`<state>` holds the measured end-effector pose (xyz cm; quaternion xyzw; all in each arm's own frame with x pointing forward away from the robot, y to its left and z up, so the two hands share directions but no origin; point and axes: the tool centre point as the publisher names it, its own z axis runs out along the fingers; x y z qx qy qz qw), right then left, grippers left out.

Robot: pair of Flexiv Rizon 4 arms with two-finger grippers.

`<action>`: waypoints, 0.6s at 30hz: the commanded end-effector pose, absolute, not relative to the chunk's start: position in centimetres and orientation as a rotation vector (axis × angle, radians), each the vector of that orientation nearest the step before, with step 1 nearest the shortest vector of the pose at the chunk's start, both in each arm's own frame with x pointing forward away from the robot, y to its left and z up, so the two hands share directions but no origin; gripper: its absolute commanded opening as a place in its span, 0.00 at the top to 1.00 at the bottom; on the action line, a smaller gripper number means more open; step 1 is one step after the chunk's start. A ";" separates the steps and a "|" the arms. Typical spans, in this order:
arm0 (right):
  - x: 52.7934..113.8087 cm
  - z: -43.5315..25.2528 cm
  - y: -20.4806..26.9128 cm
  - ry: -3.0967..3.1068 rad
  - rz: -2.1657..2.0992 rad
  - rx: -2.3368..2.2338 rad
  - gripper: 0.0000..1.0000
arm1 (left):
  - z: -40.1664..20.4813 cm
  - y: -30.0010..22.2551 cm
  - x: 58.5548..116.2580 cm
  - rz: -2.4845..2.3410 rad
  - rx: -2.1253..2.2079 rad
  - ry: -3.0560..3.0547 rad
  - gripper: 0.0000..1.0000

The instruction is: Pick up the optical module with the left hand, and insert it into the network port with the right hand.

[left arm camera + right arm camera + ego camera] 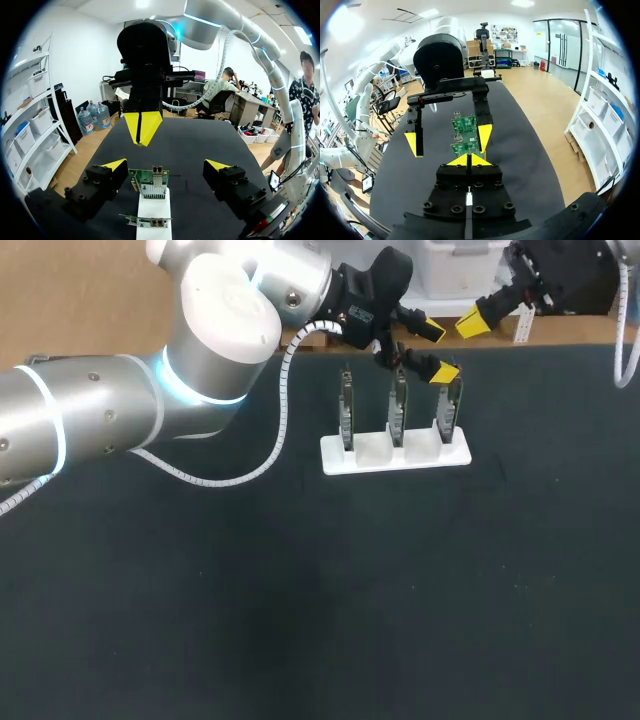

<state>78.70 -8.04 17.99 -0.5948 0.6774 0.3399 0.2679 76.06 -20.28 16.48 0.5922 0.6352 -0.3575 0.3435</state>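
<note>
**Clerk:** Containers on the surface (300,590)?

**Checker:** One. A white rack (372,456) with three slots in a row, all filled.

**Clerk:** Contents?

**Checker:** Three circuit boards standing upright, one per slot: left board (347,412), middle board (398,410), right board (450,410). In the left wrist view the right board is green and carries a silver cage, the network port (152,190), at its upper edge.

**Clerk:** Optical module?

**Checker:** I cannot tell it apart from the board fittings in any view. A small grey piece shows at the top of the cage, but I cannot tell what it is.

**Clerk:** Left fingers (114,165)?

**Checker:** Spread wide and gripping nothing. The left arm comes in over the rack, and its yellow tips stand on either side of the right board's top edge. The port lies between the tips and slightly ahead, with a gap on each side. The middle board sits nearer the wrist, under the fingers.

**Clerk:** Right fingers (468,160)?

**Checker:** The tips are pressed together into a single yellow wedge, and I can make out nothing between them. They hang beyond the rack's far side, apart from the boards, pointing towards the left fingers.
</note>
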 end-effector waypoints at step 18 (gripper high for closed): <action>79.2 21.5 -9.7 1.780 0.874 -1.534 1.00 | 19.4 -17.0 74.5 -0.700 1.505 1.796 0.00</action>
